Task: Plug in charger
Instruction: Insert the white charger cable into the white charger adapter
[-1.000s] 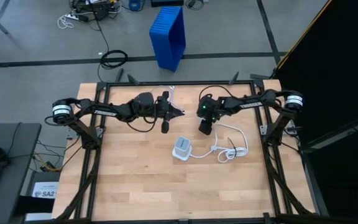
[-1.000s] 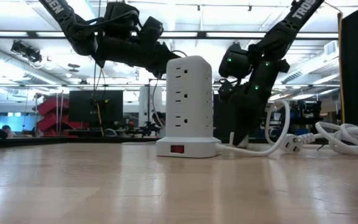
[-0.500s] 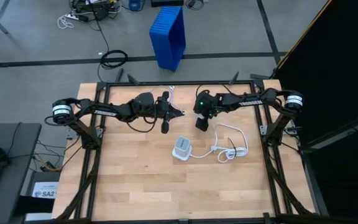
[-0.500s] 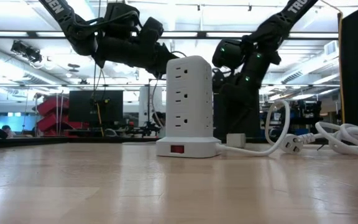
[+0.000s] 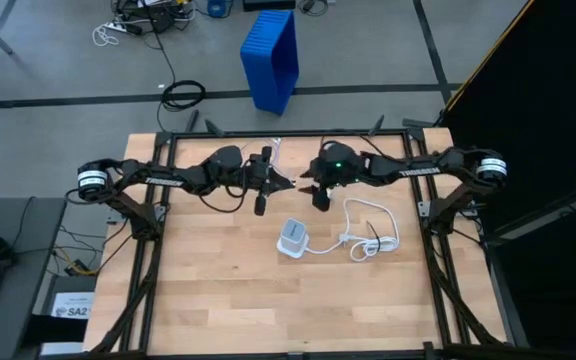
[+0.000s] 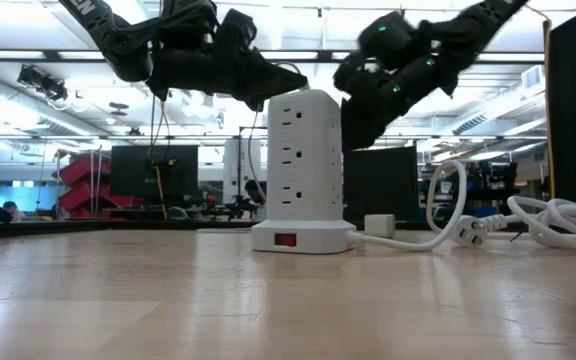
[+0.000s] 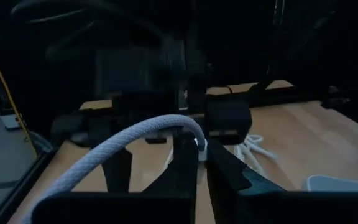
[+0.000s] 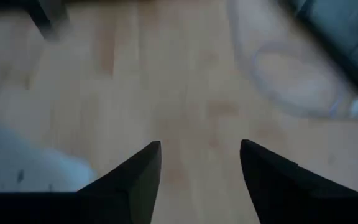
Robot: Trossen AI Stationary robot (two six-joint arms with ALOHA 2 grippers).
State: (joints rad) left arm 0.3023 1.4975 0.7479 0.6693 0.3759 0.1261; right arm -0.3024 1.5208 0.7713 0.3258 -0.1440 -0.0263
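The near part of the table (image 5: 218,290) is bare wood. In its middle stands a white socket tower (image 6: 308,160) with a red switch at its foot. Its thick white cord (image 6: 558,215) runs off to the right side and lies there in loose loops, with the plug (image 6: 468,230) resting on the wood.

The charger (image 6: 379,226), a small white block, lies on the table just beside the tower's base on the right side. It touches no gripper.

Behind the tower and above the table, the two arms meet tip to tip. The right gripper (image 5: 318,195) hangs in the air, higher than the charger and near the tower's top in the low view. Its fingers (image 8: 135,180) stand apart and there is nothing between them, only wood below. The left gripper (image 5: 290,182) is higher than it on the other side. Its fingers are closed on a white braided cable (image 7: 135,140), which bends back over the wrist. The other end of this cable cannot be made out.

Beyond the table, a blue bin (image 5: 271,58) stands on the grey floor.
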